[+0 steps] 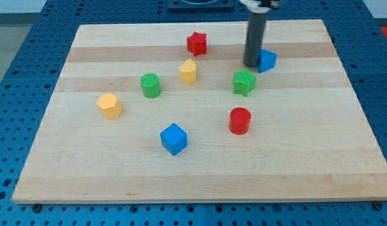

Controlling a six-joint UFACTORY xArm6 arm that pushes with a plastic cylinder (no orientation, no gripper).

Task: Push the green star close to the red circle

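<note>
Fingers: none are fitted; whether anything is apart, together or clamped cannot be told, as the arm ends in a plain rod. My tip point(252, 64) is seen resting on the board.

Tip position: it is placed just above the green star point(244, 82) in the view, slightly to its right, and touching or just beside the blue block point(266, 60), whose shape cannot be settled.

Task block: the green star is found right of the board's centre, with the red circle point(239, 120) near it, directly toward the view's bottom and a little left.

Line of push: a stroke toward the view's bottom is judged suitable, since the tip, star and circle are nearly aligned.

Risk, glancing contact: the tip is offset right of the star's middle; the star is likely to be spun or deflected toward the view's left and sent past the circle.

Risk, overshoot: the gap is short; the circle may be struck and shoved away.

Risk, blue block: it may be dragged along if contact is kept.

Bystanders: the red star point(196, 43), yellow block point(188, 71), green cylinder point(150, 85), second yellow block point(109, 105) and blue cube point(174, 138) are judged well clear of the stroke.
</note>
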